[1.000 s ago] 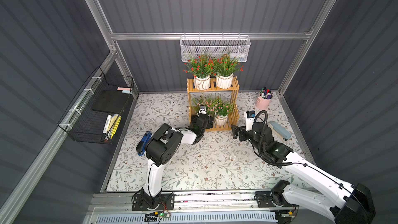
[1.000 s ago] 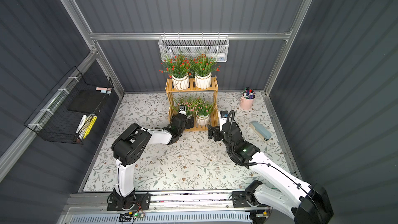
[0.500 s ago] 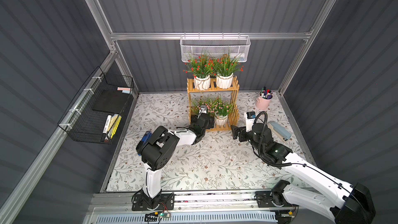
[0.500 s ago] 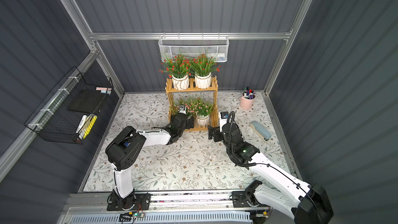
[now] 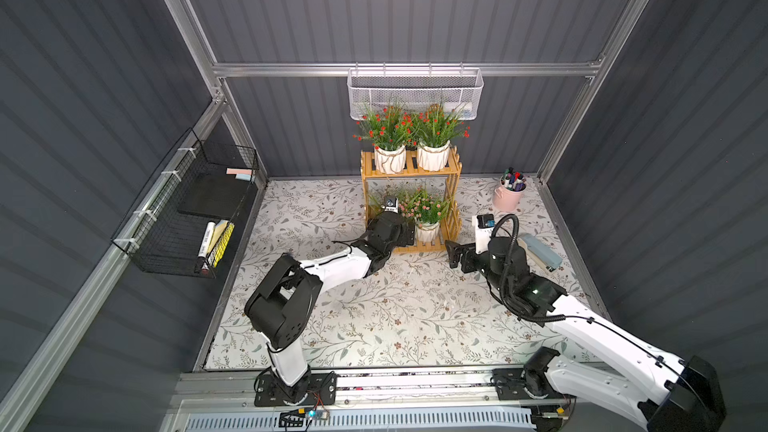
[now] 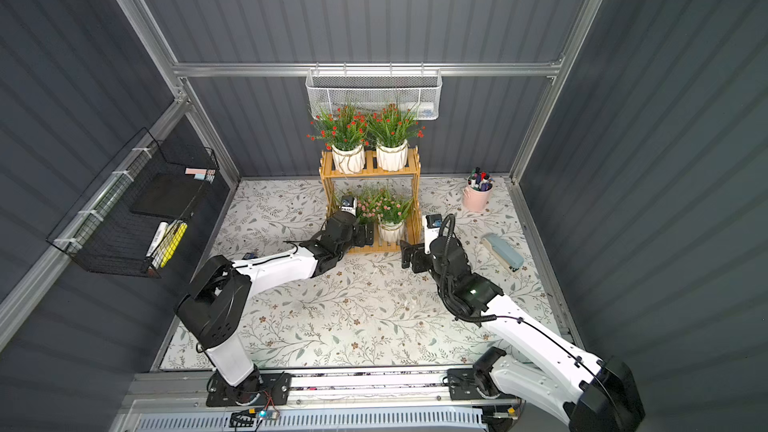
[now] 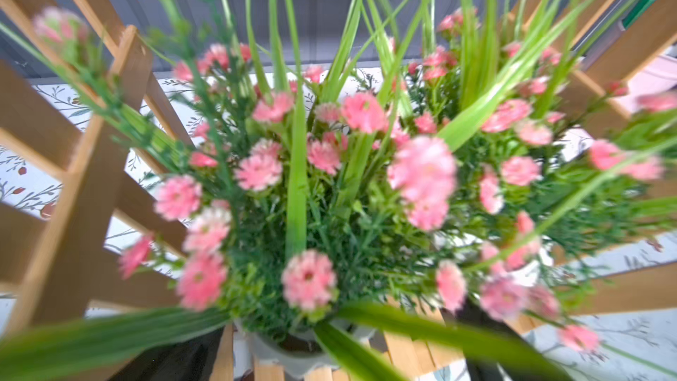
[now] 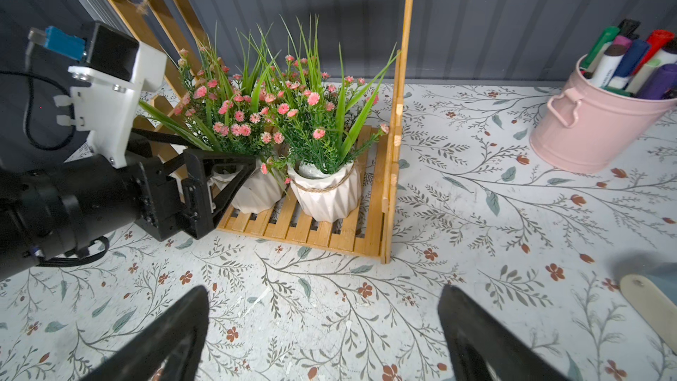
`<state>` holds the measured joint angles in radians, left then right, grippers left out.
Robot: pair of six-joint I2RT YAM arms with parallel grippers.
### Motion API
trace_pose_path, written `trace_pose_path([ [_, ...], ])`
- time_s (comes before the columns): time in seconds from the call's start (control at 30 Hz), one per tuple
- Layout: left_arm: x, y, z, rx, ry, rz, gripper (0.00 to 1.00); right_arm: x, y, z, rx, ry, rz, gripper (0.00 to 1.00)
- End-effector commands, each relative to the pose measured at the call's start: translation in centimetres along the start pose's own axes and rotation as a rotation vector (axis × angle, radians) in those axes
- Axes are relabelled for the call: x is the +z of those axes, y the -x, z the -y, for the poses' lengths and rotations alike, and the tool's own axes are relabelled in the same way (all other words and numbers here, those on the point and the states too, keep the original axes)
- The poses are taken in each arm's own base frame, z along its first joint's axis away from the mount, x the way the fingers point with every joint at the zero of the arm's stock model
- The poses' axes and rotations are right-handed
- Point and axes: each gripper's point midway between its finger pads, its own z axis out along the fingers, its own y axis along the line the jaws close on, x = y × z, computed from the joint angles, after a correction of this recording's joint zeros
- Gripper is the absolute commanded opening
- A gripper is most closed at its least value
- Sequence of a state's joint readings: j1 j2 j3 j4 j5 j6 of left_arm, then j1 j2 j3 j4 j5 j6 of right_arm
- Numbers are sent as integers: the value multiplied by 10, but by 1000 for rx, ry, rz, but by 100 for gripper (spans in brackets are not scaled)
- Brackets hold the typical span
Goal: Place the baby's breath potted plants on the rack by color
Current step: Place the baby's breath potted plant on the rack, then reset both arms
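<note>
The floral bench (image 5: 374, 317) is spreading across the whole cell floor. On the wall at 9 o'clock the black wire basket (image 5: 183, 218) is hanging, and at 12 o'clock the white mesh basket (image 5: 415, 93) is hanging from the rail. Under that basket the rack (image 5: 409, 173) is standing at the bench's 12 o'clock edge.

The upper tier is carrying the 9 o'clock red plant (image 5: 390, 159) and the 3 o'clock red plant (image 5: 433, 156), upright and just beside each other. The lower tier is carrying both pink ones, also upright and side by side. These are the 3 o'clock pink plant (image 5: 427, 231) and the 9 o'clock pink plant (image 8: 256, 194).

At 2 o'clock the pink cup of markers (image 5: 509, 197) is sitting near the corner. A grey-blue stapler (image 5: 540, 252) is lying at 3 o'clock.

The left pincer (image 5: 407, 230) is reaching into the lower tier. It is released, its fingers (image 8: 219, 185) straddling the 9 o'clock pink plant's pot, with rack slats showing between pot and fingers in the left wrist view.

The right pincer (image 5: 454, 253) is hovering just beside the rack's foot at 4 o'clock. It is gaping wide and gripping nothing.
</note>
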<state>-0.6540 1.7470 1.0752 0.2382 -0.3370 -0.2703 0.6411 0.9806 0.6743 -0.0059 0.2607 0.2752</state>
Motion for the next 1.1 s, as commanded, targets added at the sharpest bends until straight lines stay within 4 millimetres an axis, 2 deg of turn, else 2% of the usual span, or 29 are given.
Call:
trace_pose_path([
  [0.0, -18, 14, 10, -23, -56, 1, 99, -8, 19, -3, -33, 12, 33, 99],
  [0.13, -36, 20, 9, -65, -80, 8, 99, -19, 30, -4, -82, 13, 17, 99],
  [0.3, -74, 33, 6, -107, -119, 16, 99, -38, 38, -4, -80, 35, 34, 99],
  [0.4, -98, 37, -2, -96, -113, 1, 99, -52, 36, 6, -78, -3, 15, 99],
  [0.5, -124, 43, -24, -102, -52, 7, 99, -58, 29, 13, -83, -21, 15, 99],
  [0.67, -152, 54, -75, -133, 110, 43, 99, -45, 16, 22, -43, -6, 108, 99],
  [0.73, -153, 55, -96, -130, 155, 55, 99, -37, 17, 27, -51, 8, 140, 99],
  [0.83, -142, 51, -138, -135, 258, 68, 99, -25, 34, 58, -14, -71, 149, 99],
  [0.9, -129, 40, -167, -145, 288, 49, 99, -11, 38, 74, 3, -94, 141, 99],
  [0.97, -119, 29, -193, -115, 326, 68, 99, 8, 32, 83, -10, -88, 81, 99],
  [1.07, -107, 14, -215, -13, 358, 105, 99, 23, 15, 100, -49, -152, -19, 99],
])
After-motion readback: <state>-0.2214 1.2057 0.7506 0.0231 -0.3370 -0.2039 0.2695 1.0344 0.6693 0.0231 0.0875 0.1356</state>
